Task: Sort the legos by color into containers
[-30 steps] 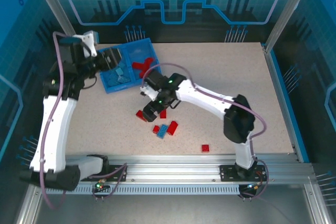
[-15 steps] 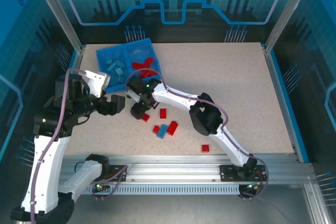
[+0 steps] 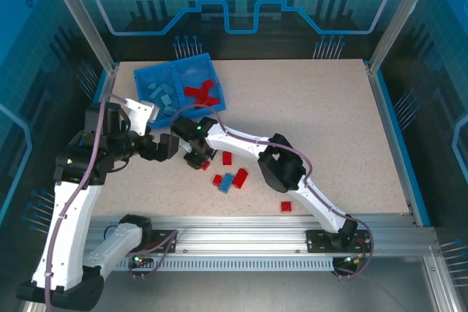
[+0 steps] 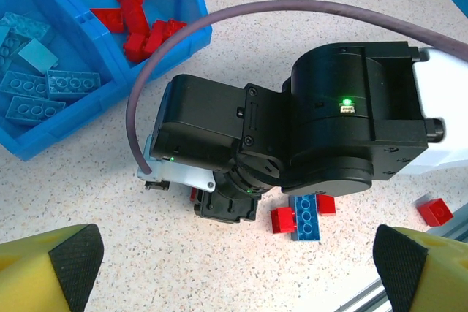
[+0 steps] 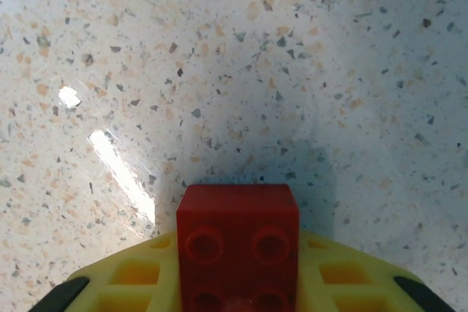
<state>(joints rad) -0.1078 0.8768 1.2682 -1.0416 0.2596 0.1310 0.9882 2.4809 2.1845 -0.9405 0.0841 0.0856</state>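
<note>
Red plastic sits in the right gripper (image 4: 227,208): its yellow fingers (image 5: 131,283) are clamped tight on a held red brick (image 5: 238,242), studs facing the wrist camera, low over the speckled tabletop (image 3: 314,122). We cannot tell whether that brick touches the surface. From above, we see this gripper near the blue tray (image 3: 172,64), off its near edge on the side toward the arm bases.

The left gripper (image 4: 235,253) hangs with its jaws spread wide and nothing between them. It is also off the tray's near edge, on the left-compartment side, and it looks down on the right arm's wrist.

Inside the tray, we see light blue bricks (image 4: 36,85) lying in the left compartment and a red pile (image 4: 142,23) in the right one, with the divider between them.

Farther from the tray than the held brick, loose pieces lie on the tabletop. A loose blue brick (image 4: 306,217) has a small red brick (image 4: 283,219) touching one side and another red piece (image 4: 325,204) against the other. One more red block (image 3: 227,157) lies between that cluster and the tray. A lone red brick (image 3: 286,207) lies well apart, farthest from the tray.
</note>
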